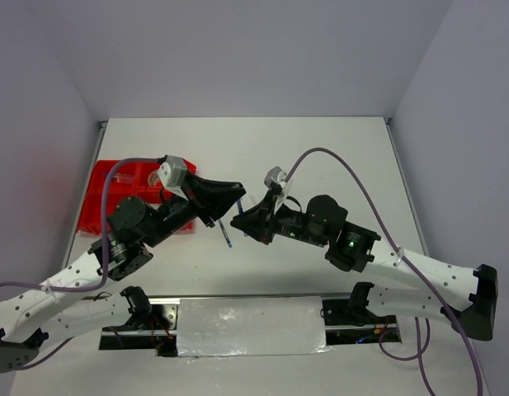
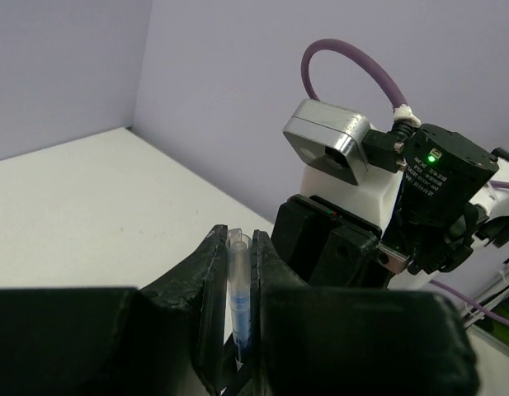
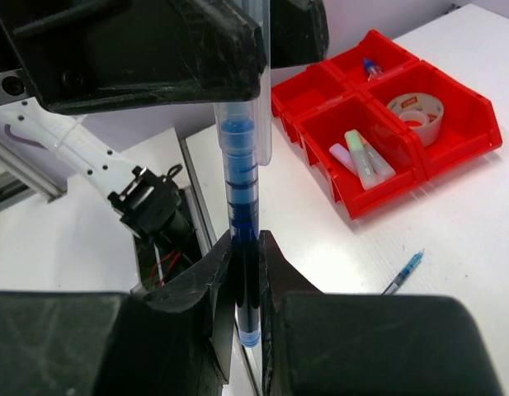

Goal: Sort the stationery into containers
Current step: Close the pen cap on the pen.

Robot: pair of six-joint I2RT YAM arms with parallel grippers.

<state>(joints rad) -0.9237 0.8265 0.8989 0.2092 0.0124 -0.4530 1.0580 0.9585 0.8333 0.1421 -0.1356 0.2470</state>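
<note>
On the table's left, the red tray [image 3: 384, 196] holds a tape roll [image 3: 430, 125] in one bin, pastel markers [image 3: 363, 158] in the next, a blue pen [image 3: 370, 66] in a third. Meanwhile the left gripper [image 2: 239, 247] and right gripper [image 3: 244, 247] both clamp a second pen [image 3: 240, 190] mid-air.

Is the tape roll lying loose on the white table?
No, the tape roll sits inside one compartment of the red tray, as the right wrist view shows.

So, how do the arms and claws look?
The left arm and right arm have white perforated links and black joints. A purple cable runs to each grey wrist camera. The left claw and right claw are black wedges. The right arm shows a green light.
</note>
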